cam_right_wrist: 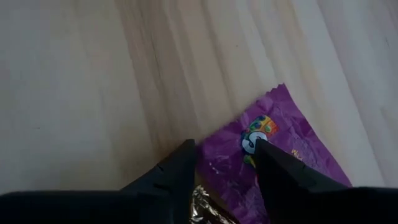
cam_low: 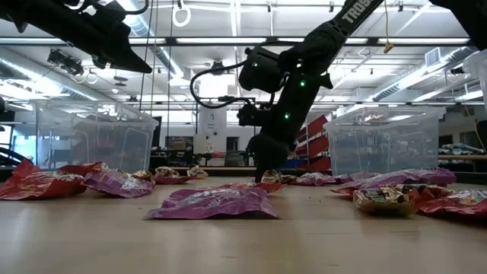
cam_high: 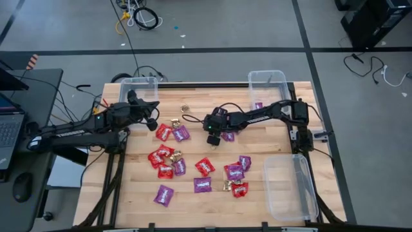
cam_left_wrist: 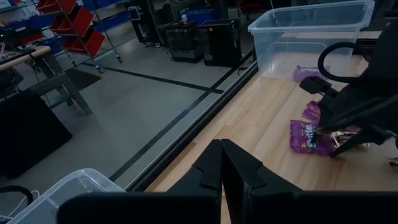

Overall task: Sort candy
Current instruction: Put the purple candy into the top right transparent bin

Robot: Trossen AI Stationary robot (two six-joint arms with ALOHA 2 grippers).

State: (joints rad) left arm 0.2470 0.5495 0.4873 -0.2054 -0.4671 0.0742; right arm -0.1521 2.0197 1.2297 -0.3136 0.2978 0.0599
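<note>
Purple packet (cam_right_wrist: 273,162) is lying flat on the wooden table (cam_right_wrist: 74,87) directly beneath the right gripper (cam_right_wrist: 225,163), whose fingers are standing apart with one tip on the wrapper and nothing yet pinched. A gold foil piece (cam_right_wrist: 208,208) is peeking out just behind those fingers. The pick-up step seems to be in hand; next the fingers probably need closing on the packet's edge alone. Off to its side, the left gripper (cam_left_wrist: 222,163) is hovering with fingers pressed together, empty, near a clear bin (cam_left_wrist: 56,199).

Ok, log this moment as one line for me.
right end effector: open, down over purple packet | left end effector: shut, raised, waiting | purple packet: flat on table
</note>
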